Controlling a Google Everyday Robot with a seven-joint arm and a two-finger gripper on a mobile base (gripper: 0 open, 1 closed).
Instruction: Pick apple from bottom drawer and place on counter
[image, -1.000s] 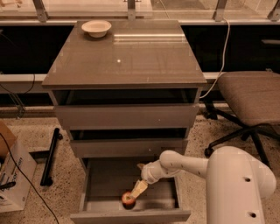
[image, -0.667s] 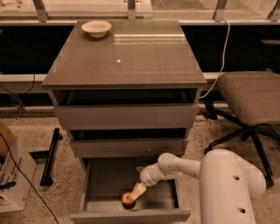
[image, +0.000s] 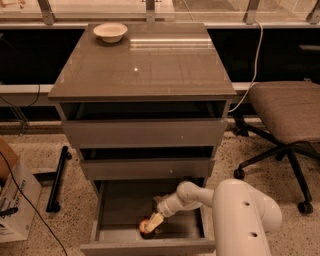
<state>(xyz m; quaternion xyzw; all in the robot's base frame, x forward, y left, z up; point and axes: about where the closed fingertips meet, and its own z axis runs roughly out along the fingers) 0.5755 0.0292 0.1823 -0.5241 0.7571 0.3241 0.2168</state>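
Bottom drawer (image: 98, 216) is pulled out and the two above are pushed in, so there's room to reach in from the right w/ my arm angled down. My gripper (image: 154, 223) is low inside, right at the apple (image: 145, 229), which lies near the front wall, approx. centre. The gripper is spread, not pinching; it's touching the fruit or nearly so. Counter (image: 142, 70) is the drop spot. Bowl (image: 110, 32) sits at its back-left corner, so I'd aim mid-counter. Next, I reckon: close the gripper on the apple, then lift straight up to clear the front wall & the drawers above.
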